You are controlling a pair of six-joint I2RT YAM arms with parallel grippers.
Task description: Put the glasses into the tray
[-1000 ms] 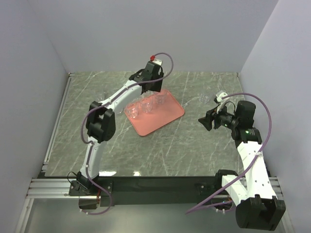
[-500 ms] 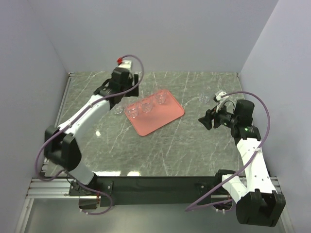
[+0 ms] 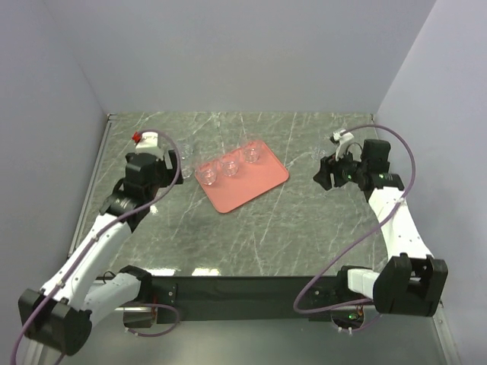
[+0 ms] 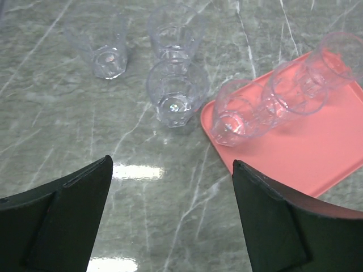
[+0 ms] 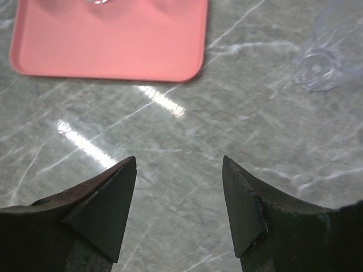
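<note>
The left hand (image 4: 171, 170) is wide and empty over the worktop (image 4: 51, 124), facing three loose glasses (image 4: 108, 45). The nearest glass (image 4: 176, 93) stands just beside the tray (image 4: 317, 153), which already carries a row of glasses (image 4: 295, 90). The step in hand seems to be another pick: the left hand waits while the right hand goes to pick the glass near it. The right hand (image 5: 179, 170), open and empty too, has a lone glass (image 5: 320, 62) near it.

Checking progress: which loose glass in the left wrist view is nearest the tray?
The foremost glass, just off the tray; the other two stand farther back.
</note>
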